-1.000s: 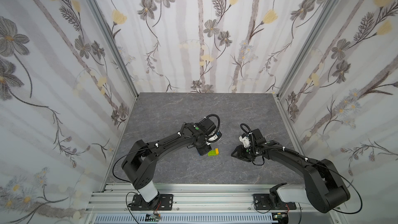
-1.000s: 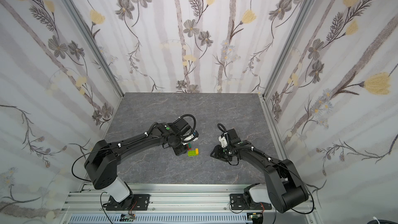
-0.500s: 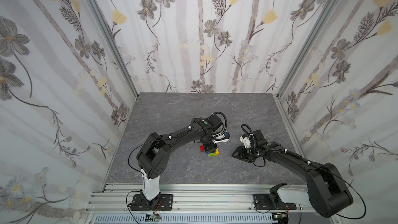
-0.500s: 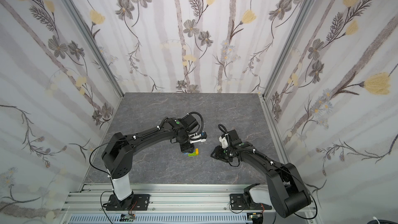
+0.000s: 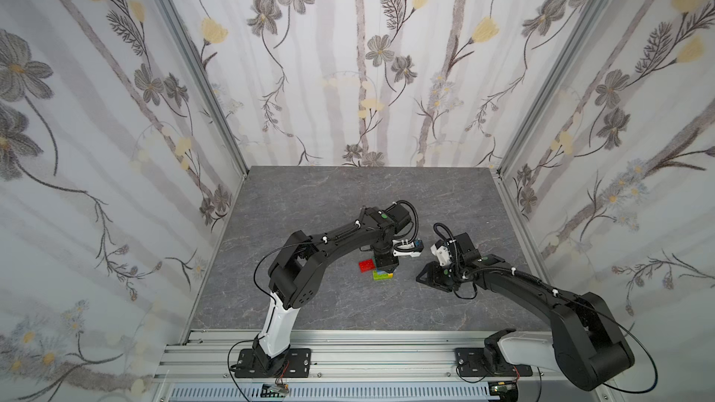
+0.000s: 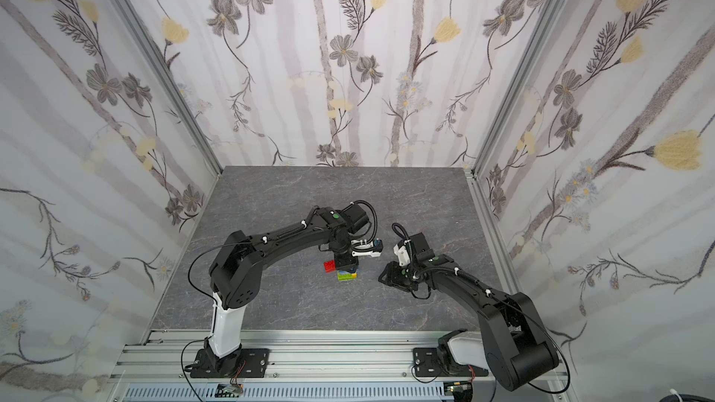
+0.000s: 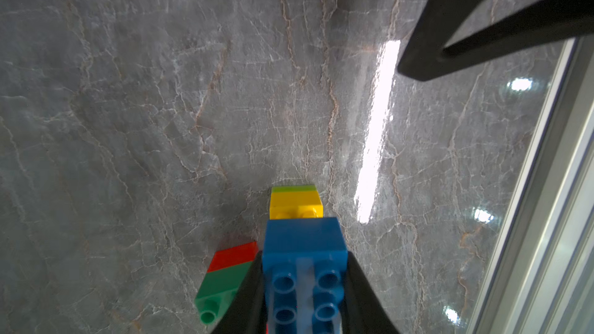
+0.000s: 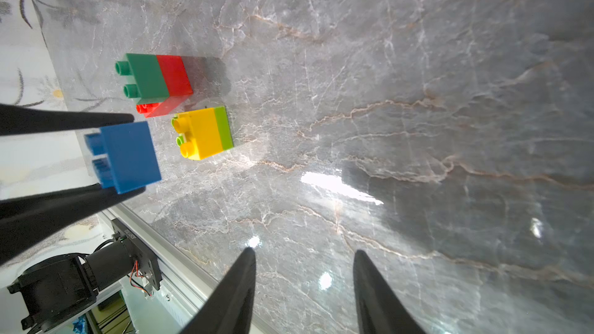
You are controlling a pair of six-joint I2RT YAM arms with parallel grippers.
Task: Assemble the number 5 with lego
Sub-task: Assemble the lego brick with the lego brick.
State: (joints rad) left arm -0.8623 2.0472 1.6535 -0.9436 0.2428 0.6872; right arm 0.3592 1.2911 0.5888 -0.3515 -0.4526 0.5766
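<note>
Left gripper [image 7: 303,287] is gripping the blue brick [image 7: 305,261], hovering just above the yellow brick [image 7: 295,204] on the lime-green one [image 8: 224,128]. Right gripper [image 8: 303,281] is idling, jaws apart, empty. Next move, probably: aligning studs and pressing down.

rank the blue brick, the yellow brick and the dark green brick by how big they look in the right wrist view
1. blue brick, though it is nearest the camera, held in the left gripper
2. yellow brick and dark green brick: look alike, no ranking

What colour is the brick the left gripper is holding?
Blue. The brick sits clamped in the left gripper, clearest in the right wrist view.
</note>
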